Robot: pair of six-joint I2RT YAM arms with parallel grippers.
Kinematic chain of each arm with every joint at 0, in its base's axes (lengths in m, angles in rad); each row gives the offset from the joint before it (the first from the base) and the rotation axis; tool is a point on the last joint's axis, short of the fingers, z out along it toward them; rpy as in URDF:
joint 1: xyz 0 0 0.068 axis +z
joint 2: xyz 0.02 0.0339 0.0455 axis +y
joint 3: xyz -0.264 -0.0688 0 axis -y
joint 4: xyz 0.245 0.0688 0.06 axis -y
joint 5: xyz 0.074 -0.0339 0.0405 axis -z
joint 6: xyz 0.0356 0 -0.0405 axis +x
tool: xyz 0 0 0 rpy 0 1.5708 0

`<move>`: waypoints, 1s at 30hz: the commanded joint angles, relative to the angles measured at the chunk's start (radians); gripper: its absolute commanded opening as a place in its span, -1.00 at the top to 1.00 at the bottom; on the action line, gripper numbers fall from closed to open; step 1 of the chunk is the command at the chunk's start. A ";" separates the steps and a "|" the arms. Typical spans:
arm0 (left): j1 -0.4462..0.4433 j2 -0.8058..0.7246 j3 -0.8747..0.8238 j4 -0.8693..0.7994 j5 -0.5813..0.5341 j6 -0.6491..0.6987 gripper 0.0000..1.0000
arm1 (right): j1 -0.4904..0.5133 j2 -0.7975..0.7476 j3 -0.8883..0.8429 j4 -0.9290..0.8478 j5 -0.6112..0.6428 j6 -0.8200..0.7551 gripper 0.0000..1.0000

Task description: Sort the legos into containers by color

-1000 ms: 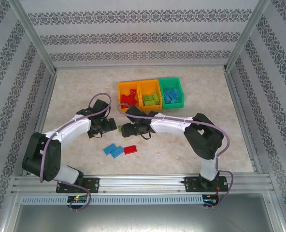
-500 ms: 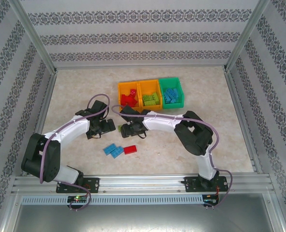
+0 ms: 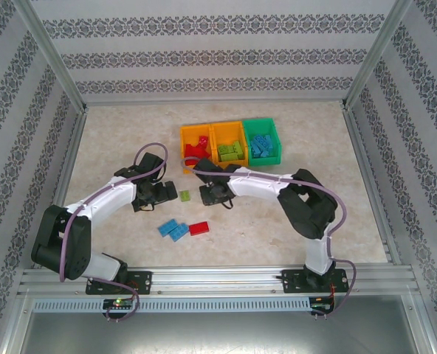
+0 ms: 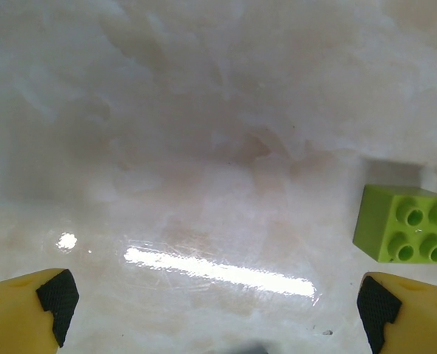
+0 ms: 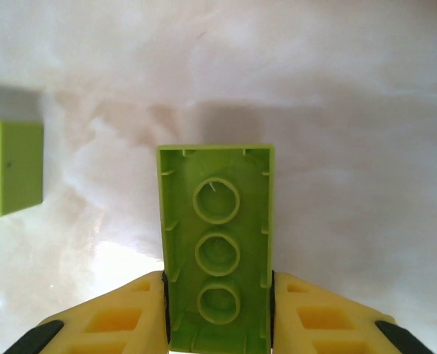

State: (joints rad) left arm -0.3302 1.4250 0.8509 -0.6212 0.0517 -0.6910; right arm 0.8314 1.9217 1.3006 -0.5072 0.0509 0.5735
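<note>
Rails [image 3: 77, 147] of pale metal fence the surface [image 3: 314, 162] on every side, with patterned walls [image 3: 204, 44] rising behind them. The widest open room lies to the right of my right arm and along the far left, where the marbled top is bare. The 3 bins [image 3: 212, 127] stand joined in a row toward the back: red bricks in the left orange one, light green in the middle orange one, blue in the green one.

My right jaws are closed on a long green brick [image 5: 215, 236]. It is gripped by its 2 long sides with its hollow underside facing the wrist camera (3 round tubes show). It sticks out past my yellow fingers [image 5: 322, 317], away from the wrist.

My left jaws stand wide open with nothing between them, black pads [image 4: 56, 295] low at either edge of the wrist view. A small green brick [image 4: 403, 225] sits studs-up on the surface just ahead of the right-hand pad, outside the gap. From above it lies between my 2 wrists.

Nearer my bases, blue bricks [image 3: 173, 229] and a red brick [image 3: 199, 228] lie side by side.

My left arm [image 3: 104, 195] bends forward and inward. My right arm [image 3: 259, 186] folds at the elbow and stretches left toward the middle.
</note>
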 commanded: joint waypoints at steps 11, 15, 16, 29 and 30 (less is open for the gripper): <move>-0.103 0.163 0.155 0.001 0.020 0.024 -0.98 | -0.279 0.011 0.223 -0.013 -0.039 -0.092 0.38; -0.119 0.209 0.183 -0.001 0.027 0.023 -0.97 | -0.328 0.120 0.369 -0.052 -0.048 -0.110 0.36; -0.122 0.220 0.187 -0.001 0.028 0.022 -0.96 | -0.340 0.143 0.394 -0.050 -0.053 -0.105 0.36; -0.145 0.303 0.249 0.011 0.033 0.002 -0.83 | -0.400 0.246 0.549 -0.058 -0.142 -0.045 -0.31; -0.146 0.309 0.253 0.010 0.034 0.003 -0.82 | -0.398 0.232 0.535 -0.051 -0.148 -0.042 -0.32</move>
State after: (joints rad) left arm -0.4629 1.7111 1.0748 -0.6132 0.0822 -0.6853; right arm 0.4343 2.1860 1.8313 -0.5491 -0.0700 0.5201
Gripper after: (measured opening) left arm 0.912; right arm 0.657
